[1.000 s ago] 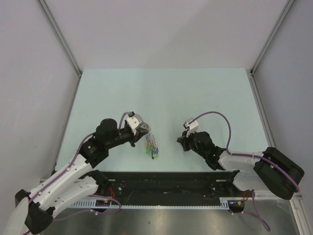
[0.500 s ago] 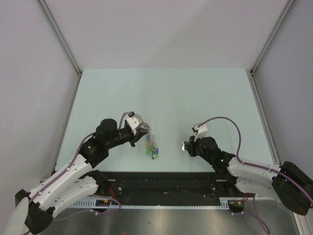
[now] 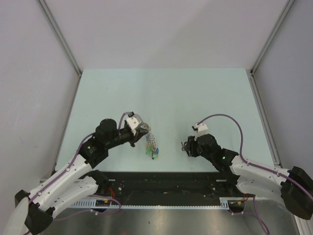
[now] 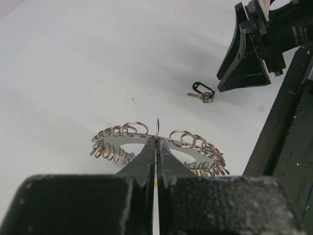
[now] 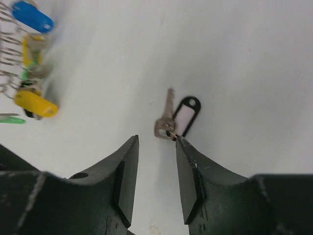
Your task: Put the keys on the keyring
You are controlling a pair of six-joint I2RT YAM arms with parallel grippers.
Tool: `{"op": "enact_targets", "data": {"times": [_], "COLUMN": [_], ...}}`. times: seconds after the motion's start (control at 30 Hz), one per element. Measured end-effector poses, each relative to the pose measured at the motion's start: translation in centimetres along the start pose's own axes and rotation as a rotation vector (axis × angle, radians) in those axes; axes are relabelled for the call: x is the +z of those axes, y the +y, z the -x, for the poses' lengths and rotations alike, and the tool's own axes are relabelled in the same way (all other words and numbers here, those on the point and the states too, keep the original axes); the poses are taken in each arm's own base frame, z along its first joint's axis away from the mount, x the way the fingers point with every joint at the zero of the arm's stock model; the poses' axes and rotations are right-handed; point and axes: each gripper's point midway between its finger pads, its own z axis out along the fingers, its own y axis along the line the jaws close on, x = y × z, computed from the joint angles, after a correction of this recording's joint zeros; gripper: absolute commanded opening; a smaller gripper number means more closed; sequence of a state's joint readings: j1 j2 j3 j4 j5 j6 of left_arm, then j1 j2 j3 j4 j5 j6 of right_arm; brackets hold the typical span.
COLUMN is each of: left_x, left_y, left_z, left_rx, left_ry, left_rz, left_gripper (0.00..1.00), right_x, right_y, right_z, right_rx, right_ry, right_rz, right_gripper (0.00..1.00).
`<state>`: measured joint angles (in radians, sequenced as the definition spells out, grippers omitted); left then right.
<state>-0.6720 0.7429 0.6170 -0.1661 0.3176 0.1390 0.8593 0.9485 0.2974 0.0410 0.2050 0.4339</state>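
My left gripper (image 3: 141, 130) is shut on the keyring (image 4: 122, 133), a grey metal loop hung with wire coils, and holds it edge-on above the table. Keys with blue (image 5: 32, 17) and yellow (image 5: 35, 104) heads hang from it; in the top view they show as a coloured cluster (image 3: 154, 152). A separate key with a black tag (image 5: 175, 119) lies flat on the table, also seen in the left wrist view as the black-tagged key (image 4: 201, 93). My right gripper (image 5: 157, 140) is open just behind that key, with nothing between its fingers; its right fingertip (image 5: 183, 147) is right at the key's small ring.
The pale green table (image 3: 161, 93) is walled in by grey panels at the back and both sides. A black rail (image 3: 166, 183) runs along the near edge between the arm bases.
My right gripper has gone from shut to open and drawn back slightly toward the near right; the black-tagged key lies on the table. The left gripper and keyring have not moved.
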Motion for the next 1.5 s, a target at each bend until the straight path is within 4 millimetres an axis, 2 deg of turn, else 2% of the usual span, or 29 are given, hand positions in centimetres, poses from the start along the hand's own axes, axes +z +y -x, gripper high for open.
{"op": "enact_targets", "data": {"times": [0.23,0.43,0.6,0.77,0.9,1.13,1.5], "left_x": [0.0,0.3,0.8,1.3,1.3,1.3,1.3], "left_y": [-0.5,-0.7,-1.2,-1.6,-1.6,-1.6,-1.0], "left_z": [0.1,0.7,1.3,1.4,1.8,1.8,1.5], "left_rx": [-0.001,-0.038,-0.114,-0.171,-0.19,-0.199,-0.208], "left_ry": [-0.005,-0.028,-0.061,-0.067,-0.079,-0.082,-0.077], "left_rz": [-0.029,-0.038,-0.06,-0.077,-0.078,-0.072,-0.038], "left_gripper": [0.01,0.0,0.0,0.0,0.0,0.0,0.0], "right_x": [-1.4,-3.3,-4.4,-4.0,-3.5,-2.8,-1.8], "right_y": [3.9,9.4,13.2,15.4,16.3,17.3,17.3], "right_z": [5.7,10.8,13.9,16.1,17.0,17.0,16.6], "right_rx": [-0.073,-0.184,-0.266,-0.344,-0.383,-0.424,-0.444], "right_ry": [-0.116,-0.315,-0.474,-0.572,-0.61,-0.612,-0.592], "right_rz": [0.13,0.296,0.378,0.376,0.365,0.362,0.338], "right_gripper": [0.43,0.47,0.5,0.49,0.48,0.43,0.4]}}
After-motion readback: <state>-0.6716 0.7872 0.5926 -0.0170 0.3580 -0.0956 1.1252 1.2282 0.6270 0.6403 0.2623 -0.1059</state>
